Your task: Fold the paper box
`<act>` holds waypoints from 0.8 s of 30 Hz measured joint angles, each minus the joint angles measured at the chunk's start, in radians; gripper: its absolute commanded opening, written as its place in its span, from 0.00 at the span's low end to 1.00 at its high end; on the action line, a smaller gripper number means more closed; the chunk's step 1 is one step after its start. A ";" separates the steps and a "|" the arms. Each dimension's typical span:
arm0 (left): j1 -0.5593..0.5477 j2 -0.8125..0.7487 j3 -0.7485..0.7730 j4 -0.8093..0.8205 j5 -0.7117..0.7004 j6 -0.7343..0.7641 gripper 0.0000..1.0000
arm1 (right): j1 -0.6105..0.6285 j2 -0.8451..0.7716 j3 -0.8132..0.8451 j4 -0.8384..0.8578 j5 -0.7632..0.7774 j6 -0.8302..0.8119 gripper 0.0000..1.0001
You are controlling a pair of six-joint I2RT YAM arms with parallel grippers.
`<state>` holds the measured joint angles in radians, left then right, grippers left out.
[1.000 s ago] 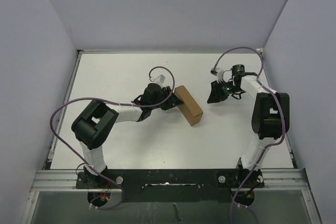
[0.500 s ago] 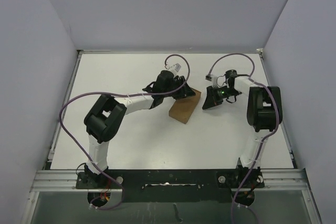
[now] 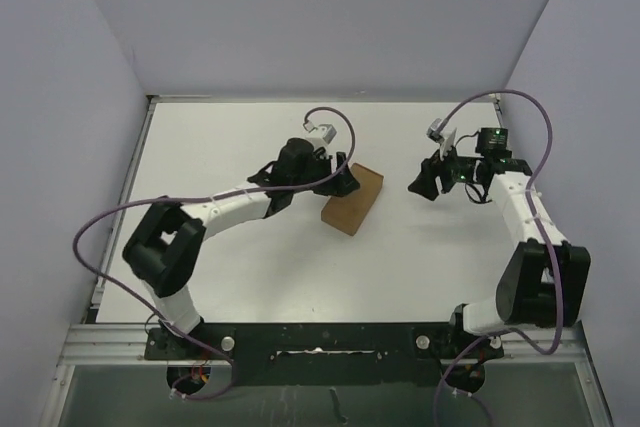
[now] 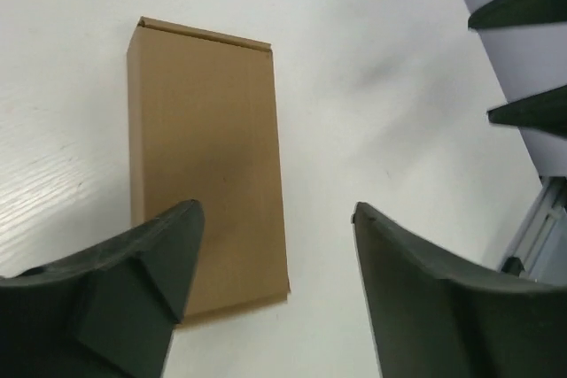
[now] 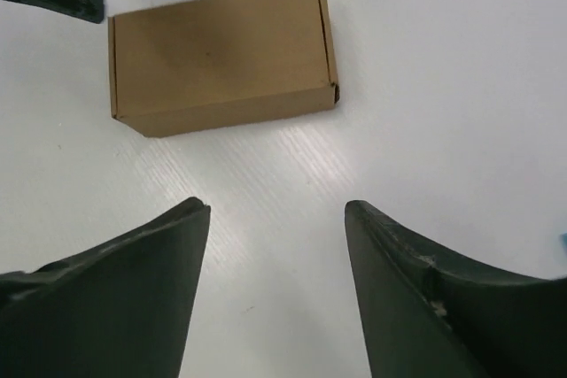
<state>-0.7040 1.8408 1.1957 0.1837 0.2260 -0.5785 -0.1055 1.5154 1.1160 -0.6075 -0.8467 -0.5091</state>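
Overhead, white table (image 3: 250, 267), pale lilac walls (image 3: 320, 17), closed paper box (image 3: 353, 199) lying flat

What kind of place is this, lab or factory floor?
Most likely a lab test booth, not a factory floor: a white table boxed in by plain walls, a left arm and right arm mounted on a metal rail at its near edge, one cardboard box lying on it.
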 measured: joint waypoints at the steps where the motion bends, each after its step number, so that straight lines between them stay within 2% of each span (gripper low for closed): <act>1: 0.003 -0.055 -0.040 -0.009 -0.008 0.025 0.84 | 0.001 -0.057 -0.024 0.018 -0.011 -0.020 0.81; 3: 0.026 -0.185 -0.120 -0.011 -0.002 0.055 0.96 | 0.001 -0.158 -0.057 0.058 -0.035 -0.060 0.91; 6: 0.131 -0.377 -0.219 0.006 0.064 0.056 0.98 | 0.001 -0.250 -0.071 0.107 -0.070 -0.087 0.92; 9: 0.269 -0.503 -0.285 0.019 0.130 0.029 0.98 | 0.001 -0.267 -0.068 0.135 -0.102 -0.090 0.90; 10: 0.298 -0.527 -0.299 0.017 0.142 0.021 0.97 | 0.001 -0.256 -0.065 0.140 -0.108 -0.089 0.86; 11: 0.320 -0.552 -0.319 0.013 0.153 0.012 0.95 | 0.001 -0.239 -0.060 0.141 -0.109 -0.086 0.79; 13: 0.326 -0.588 -0.368 0.003 0.177 -0.005 0.88 | 0.002 -0.175 -0.034 0.140 -0.106 -0.079 0.56; 15: 0.310 -0.626 -0.440 -0.012 0.191 -0.036 0.78 | 0.006 -0.080 0.024 0.126 -0.091 -0.068 0.36; 17: 0.280 -0.660 -0.520 -0.043 0.182 -0.068 0.50 | 0.021 0.048 0.125 0.100 -0.053 -0.062 0.18; 20: 0.188 -0.685 -0.614 -0.098 0.121 -0.114 0.36 | 0.059 0.226 0.271 0.066 0.007 -0.064 0.08; 22: 0.114 -0.682 -0.652 -0.115 0.084 -0.139 0.23 | 0.095 0.325 0.356 0.030 0.042 -0.069 0.06; 24: 0.053 -0.650 -0.680 -0.107 0.061 -0.170 0.19 | 0.129 0.407 0.424 0.001 0.064 -0.072 0.06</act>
<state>-0.6506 1.1908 0.5156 0.0765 0.2867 -0.7486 0.0235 1.9228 1.5402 -0.6067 -0.7822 -0.5808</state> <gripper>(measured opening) 0.244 0.070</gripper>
